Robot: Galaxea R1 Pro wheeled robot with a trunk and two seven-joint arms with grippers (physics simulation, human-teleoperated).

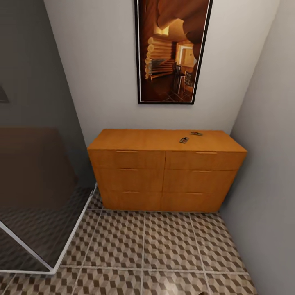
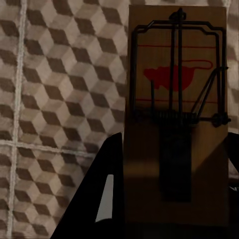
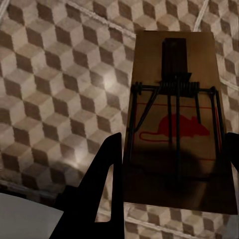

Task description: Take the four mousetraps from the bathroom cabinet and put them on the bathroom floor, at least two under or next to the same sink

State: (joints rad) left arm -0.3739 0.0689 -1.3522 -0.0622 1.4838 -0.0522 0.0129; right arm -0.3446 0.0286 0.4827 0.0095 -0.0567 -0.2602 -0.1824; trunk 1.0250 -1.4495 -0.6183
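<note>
The orange-brown cabinet (image 1: 166, 172) stands against the far wall, and two small dark mousetraps (image 1: 184, 140) (image 1: 196, 133) lie on the right part of its top. A third mousetrap (image 2: 174, 99), a tan board with a red mouse print and a wire bar, sits between the fingers (image 2: 109, 194) of my left gripper (image 2: 172, 199), which is shut on it above the cube-pattern floor (image 2: 55, 89). My right gripper (image 3: 169, 189) is shut on a fourth mousetrap (image 3: 174, 124), also held over the floor tiles (image 3: 59, 84).
A glass shower screen with a white base frame (image 1: 69, 237) takes up the left side. Grey walls close in on the right, and a framed picture (image 1: 172, 49) hangs above the cabinet. Tiled floor (image 1: 164, 254) lies between me and the cabinet. A white surface (image 3: 22, 219) shows near the right gripper.
</note>
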